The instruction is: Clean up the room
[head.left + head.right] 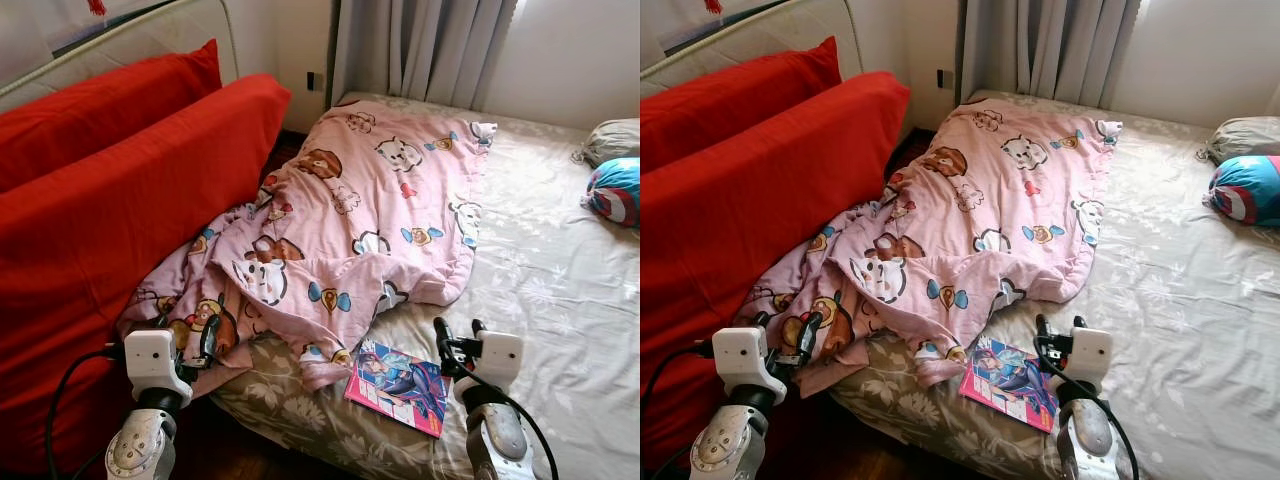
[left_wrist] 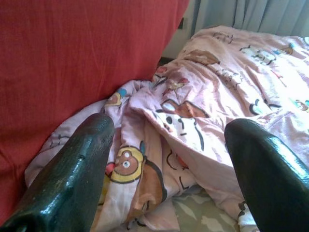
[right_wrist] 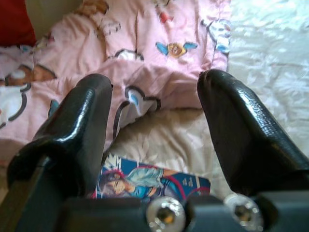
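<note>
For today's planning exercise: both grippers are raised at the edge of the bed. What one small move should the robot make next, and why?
Probably lower the right gripper onto the comic book. Its fingers are open and empty, and the book lies loose on the bedsheet just below and beside it, clear of the rumpled pink blanket. The left gripper, also open, faces the blanket's corner by the red cushion, a bigger job.

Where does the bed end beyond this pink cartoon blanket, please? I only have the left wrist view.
Observer: The bed runs on toward the robot's right, bare floral sheet past the pink blanket.
Operator: Anything else lying on it?
Observer: A colourful book lies near the front edge, beside the right gripper, whose fingers are open.
Operator: Any pillows?
Observer: A blue round cushion and a grey pillow sit at the far right edge.
</note>
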Controlling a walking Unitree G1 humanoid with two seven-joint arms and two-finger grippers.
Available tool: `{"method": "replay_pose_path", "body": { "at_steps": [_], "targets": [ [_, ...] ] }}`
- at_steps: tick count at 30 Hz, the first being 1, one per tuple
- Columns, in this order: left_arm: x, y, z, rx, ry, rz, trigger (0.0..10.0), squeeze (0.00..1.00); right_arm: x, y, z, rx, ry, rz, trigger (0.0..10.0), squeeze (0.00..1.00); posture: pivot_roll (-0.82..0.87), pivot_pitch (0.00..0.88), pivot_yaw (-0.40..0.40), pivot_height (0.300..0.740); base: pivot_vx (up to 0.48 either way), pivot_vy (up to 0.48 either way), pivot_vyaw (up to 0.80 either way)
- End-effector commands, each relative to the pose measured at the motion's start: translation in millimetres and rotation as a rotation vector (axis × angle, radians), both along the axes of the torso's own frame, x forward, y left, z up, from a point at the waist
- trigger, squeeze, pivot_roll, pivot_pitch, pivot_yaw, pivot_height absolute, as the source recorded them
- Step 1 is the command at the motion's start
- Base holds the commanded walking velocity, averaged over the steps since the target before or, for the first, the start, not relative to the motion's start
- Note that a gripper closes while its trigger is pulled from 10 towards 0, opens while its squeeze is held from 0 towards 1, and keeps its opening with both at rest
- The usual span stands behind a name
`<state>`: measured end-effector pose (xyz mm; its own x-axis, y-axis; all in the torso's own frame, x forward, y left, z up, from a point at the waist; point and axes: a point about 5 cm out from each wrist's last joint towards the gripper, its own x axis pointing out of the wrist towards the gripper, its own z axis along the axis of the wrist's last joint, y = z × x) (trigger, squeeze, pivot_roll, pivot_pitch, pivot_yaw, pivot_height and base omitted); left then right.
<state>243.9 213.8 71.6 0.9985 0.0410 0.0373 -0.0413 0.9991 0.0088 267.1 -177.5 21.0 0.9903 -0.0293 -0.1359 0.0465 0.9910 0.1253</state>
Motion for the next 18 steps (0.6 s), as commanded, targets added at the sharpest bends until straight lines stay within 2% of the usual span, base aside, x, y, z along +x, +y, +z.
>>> {"method": "replay_pose_path", "body": {
  "at_steps": [1,7,18],
  "targets": [
    [1.7,-3.1,3.1,-0.004,-0.002,-0.001,10.0,0.0,4.1,2.1,1.6,-0.025,0.022,0.016,10.0,0.0,-0.04,0.099,-0.036,0.73,0.0,0.0,0.0],
    [2.4,-5.7,4.0,-0.01,0.003,-0.001,10.0,0.0,5.5,3.8,4.4,-0.028,0.006,0.027,10.0,0.0,-0.04,0.118,-0.041,0.69,0.0,0.0,0.0],
    [3.8,-4.7,5.2,-0.013,0.011,0.021,10.0,0.0,11.8,8.3,8.1,-0.052,0.013,0.038,10.0,0.0,-0.04,0.137,-0.044,0.69,0.0,0.0,0.0]
  ]
}}
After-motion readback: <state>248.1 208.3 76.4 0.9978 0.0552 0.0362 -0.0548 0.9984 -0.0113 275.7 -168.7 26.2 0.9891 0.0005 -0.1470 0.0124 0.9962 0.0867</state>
